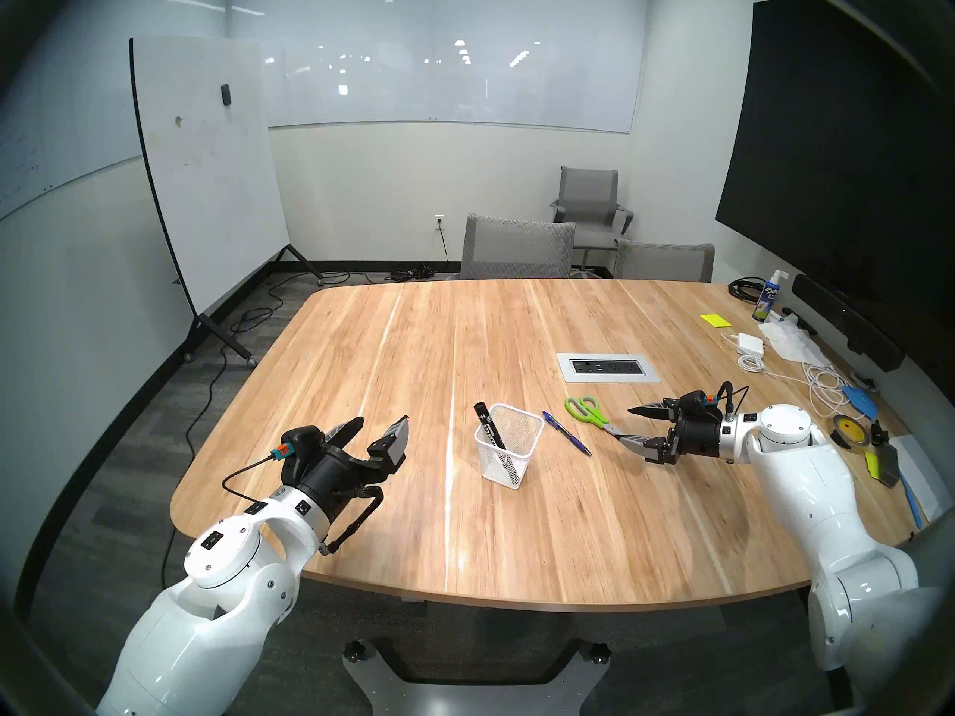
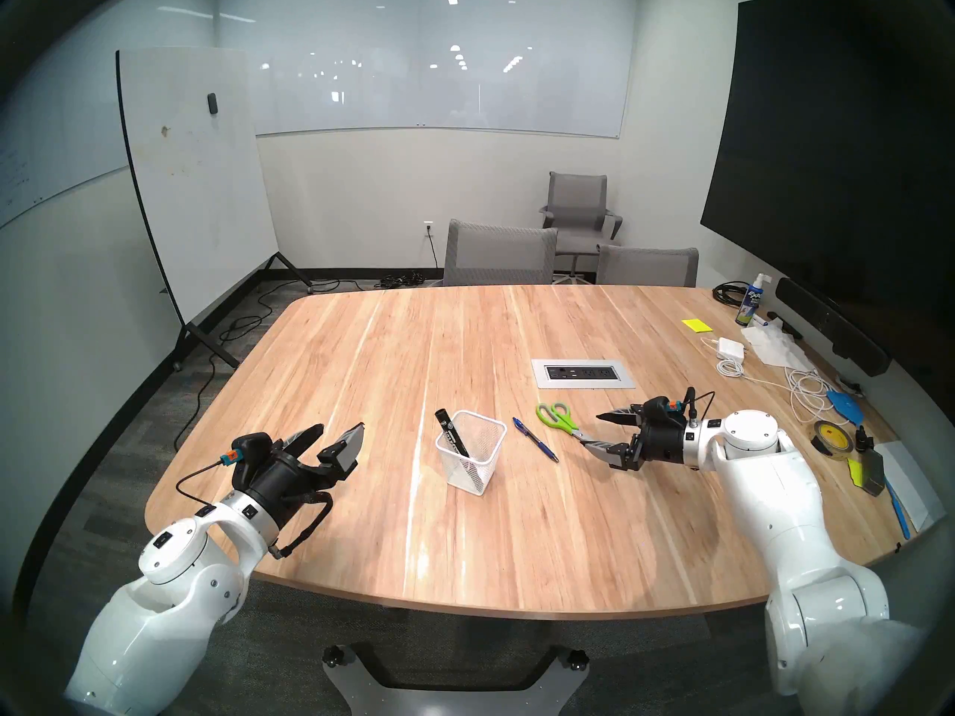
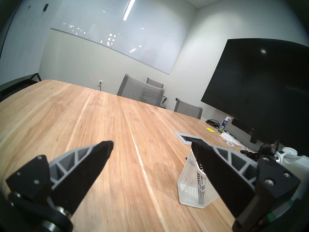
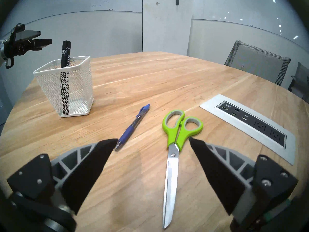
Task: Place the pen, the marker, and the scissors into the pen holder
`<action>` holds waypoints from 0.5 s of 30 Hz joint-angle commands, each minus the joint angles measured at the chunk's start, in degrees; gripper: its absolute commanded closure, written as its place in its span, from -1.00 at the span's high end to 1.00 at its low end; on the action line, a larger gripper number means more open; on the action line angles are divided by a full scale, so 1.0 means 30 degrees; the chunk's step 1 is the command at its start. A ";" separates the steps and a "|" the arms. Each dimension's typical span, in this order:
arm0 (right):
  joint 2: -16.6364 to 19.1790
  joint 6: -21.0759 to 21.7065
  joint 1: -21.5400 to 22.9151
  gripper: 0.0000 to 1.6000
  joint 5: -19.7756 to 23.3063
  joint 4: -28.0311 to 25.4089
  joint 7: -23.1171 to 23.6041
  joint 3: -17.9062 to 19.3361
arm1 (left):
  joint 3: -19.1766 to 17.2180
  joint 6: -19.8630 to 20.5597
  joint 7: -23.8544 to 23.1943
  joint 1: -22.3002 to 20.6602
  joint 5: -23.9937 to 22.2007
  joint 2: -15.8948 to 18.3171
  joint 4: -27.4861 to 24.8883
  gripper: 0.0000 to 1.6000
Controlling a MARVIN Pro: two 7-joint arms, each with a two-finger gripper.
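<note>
The white mesh pen holder (image 1: 511, 459) stands mid-table with the black marker (image 1: 489, 425) leaning upright inside it. The blue pen (image 1: 567, 433) lies flat just right of the holder. The green-handled scissors (image 1: 586, 409) lie flat right of the pen. My right gripper (image 1: 627, 424) is open and empty, low over the scissors' blades. In the right wrist view the scissors (image 4: 173, 131) lie between my spread fingers, with the pen (image 4: 133, 126) to the left and the holder (image 4: 50, 86) beyond. My left gripper (image 1: 382, 423) is open and empty, left of the holder (image 3: 192, 184).
A recessed power outlet panel (image 1: 607, 367) sits behind the scissors. The table's right edge holds a spray bottle (image 1: 766, 300), a charger with white cables (image 1: 749, 344), yellow sticky notes (image 1: 715, 321) and a tape roll (image 1: 850, 428). Grey chairs (image 1: 517, 245) stand at the far edge.
</note>
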 commanded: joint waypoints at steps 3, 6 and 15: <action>-0.0049 -0.0291 0.1746 1.00 -0.0204 0.0664 0.0298 -0.0193 | -0.0061 -0.0012 -0.0007 0.0011 -0.0021 0.0006 -0.0424 1.00; -0.0052 -0.0295 0.2034 1.00 -0.0384 0.0964 0.0475 -0.0319 | -0.0064 -0.0010 -0.0010 0.0012 -0.0018 0.0002 -0.0424 1.00; -0.0033 -0.0335 0.2699 1.00 -0.0729 0.1733 0.0993 -0.0581 | -0.0073 0.0000 -0.0016 0.0017 -0.0010 -0.0010 -0.0429 1.00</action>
